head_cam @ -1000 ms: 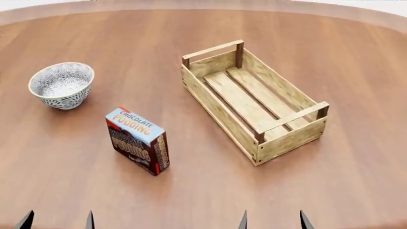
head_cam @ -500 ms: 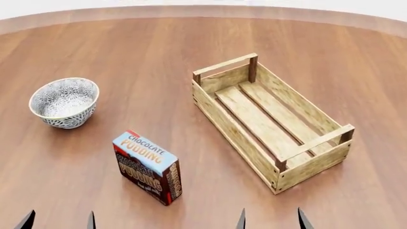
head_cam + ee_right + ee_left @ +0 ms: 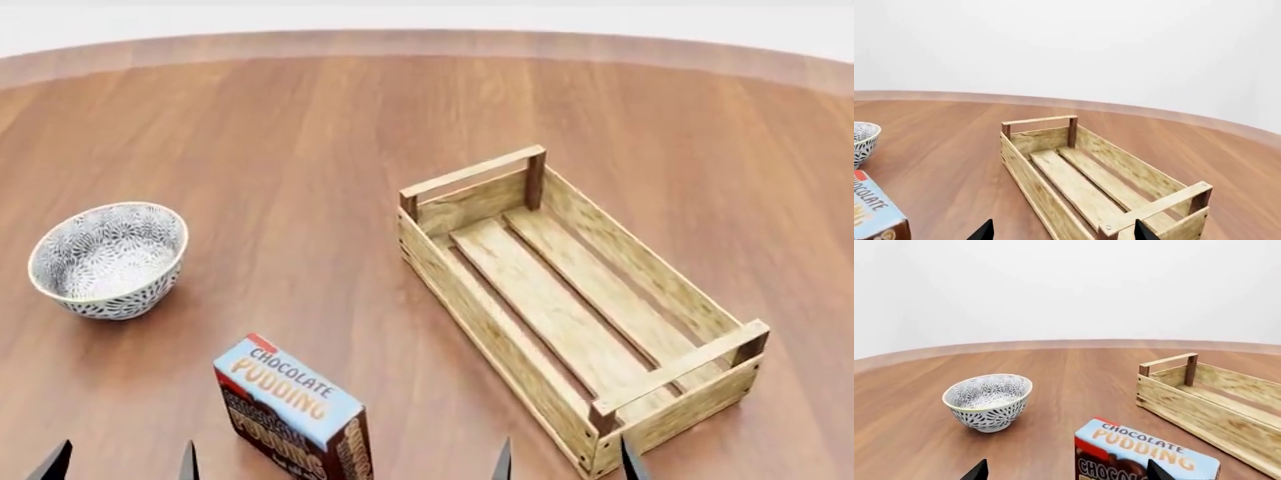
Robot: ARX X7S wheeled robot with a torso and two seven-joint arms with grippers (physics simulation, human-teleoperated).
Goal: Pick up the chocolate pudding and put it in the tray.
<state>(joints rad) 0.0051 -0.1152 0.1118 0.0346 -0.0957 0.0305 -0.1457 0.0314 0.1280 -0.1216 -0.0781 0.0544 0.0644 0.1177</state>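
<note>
**A:** Where does the chocolate pudding (image 3: 291, 412) stand?

**B:** It stands upright on the wooden table (image 3: 294, 130), near the front edge of the head view, with the light-blue top turned up. It lies between the two grippers, closer to the left gripper (image 3: 120, 462). Nothing touches it.

**A:** And the tray (image 3: 577, 305)?

**B:** To the right of the carton and apart from it, set at an angle on the table. Its slatted floor is bare, and there is a handle bar at each end. The right wrist view shows most of it.

**A:** What about the bowl (image 3: 107, 259)?

**B:** It is grey-white and patterned, to the left and a little behind the carton, well apart from it.

**A:** How are the pincers?

**B:** Only dark fingertips show at the lower edge. The left pair stand apart with nothing between them, and the right gripper (image 3: 563, 464) shows the same gap. So both seem to be spread, though very little of them is in view.
</note>
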